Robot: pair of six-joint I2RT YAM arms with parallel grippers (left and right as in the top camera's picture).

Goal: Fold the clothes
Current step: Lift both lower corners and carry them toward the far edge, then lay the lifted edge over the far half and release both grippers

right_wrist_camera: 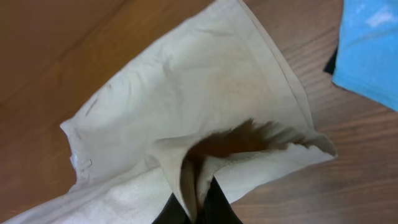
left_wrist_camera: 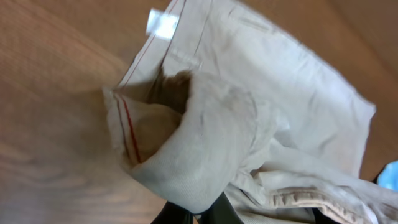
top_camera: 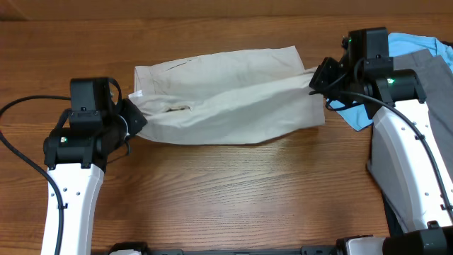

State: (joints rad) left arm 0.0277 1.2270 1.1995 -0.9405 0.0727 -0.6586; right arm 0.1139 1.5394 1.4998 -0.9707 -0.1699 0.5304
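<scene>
The shorts (top_camera: pixel 226 95) lay stretched across the far half of the table (top_camera: pixel 233 205). The left gripper (top_camera: pixel 136 117) pinched the waist end and the right gripper (top_camera: pixel 317 79) pinched a leg hem, both clamped tight on cloth. I'd say carry both ends over together, evenly and taut, so the edges land square.

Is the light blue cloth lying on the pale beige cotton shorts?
No, the light blue cloth lies beside the pale beige cotton shorts, with bare wooden table between them.

left fingers (left_wrist_camera: pixel 221 215): buried in shorts (left_wrist_camera: pixel 205 130), cropped | blue shirt (right_wrist_camera: pixel 367 50): cropped right
</scene>
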